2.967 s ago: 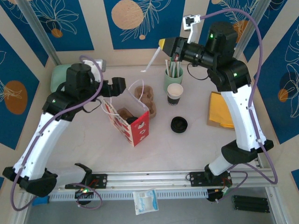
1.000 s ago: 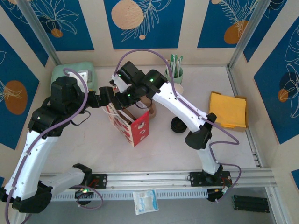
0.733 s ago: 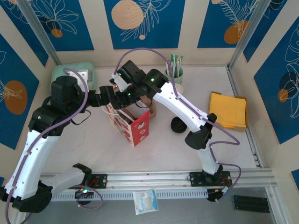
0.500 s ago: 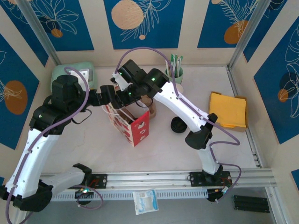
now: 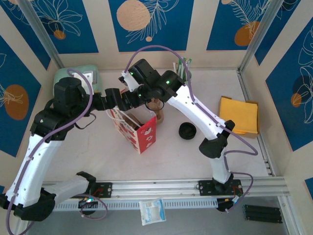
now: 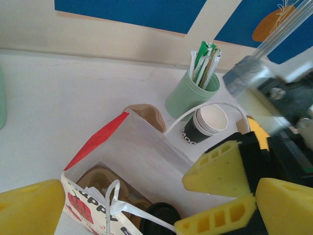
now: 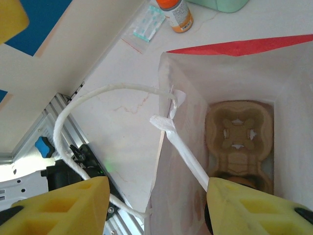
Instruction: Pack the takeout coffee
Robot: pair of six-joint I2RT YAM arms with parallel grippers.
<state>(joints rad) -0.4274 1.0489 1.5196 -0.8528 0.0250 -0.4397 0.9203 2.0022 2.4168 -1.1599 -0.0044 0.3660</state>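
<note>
Since the earlier frames, the right arm has swung from the back-right cups to the paper bag point(image 5: 145, 137), and its fingers have parted.

Top view: the right hand point(image 5: 133, 100) and the left hand point(image 5: 113, 97) meet above the bag mouth.

Left wrist view: the left hand is spread wide. The takeout coffee point(image 6: 159, 215) stands outside the bag, beside the mint-green cup.

Right wrist view: the right hand is spread above the open bag and pinches nothing.

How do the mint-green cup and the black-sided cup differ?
The mint-green cup holds sticks and packets; the black-sided cup stands lidless with nothing poking out. The mint-green cup is plain green; the black-sided cup has a white rim. Both stand upright on the table, side by side.
</note>
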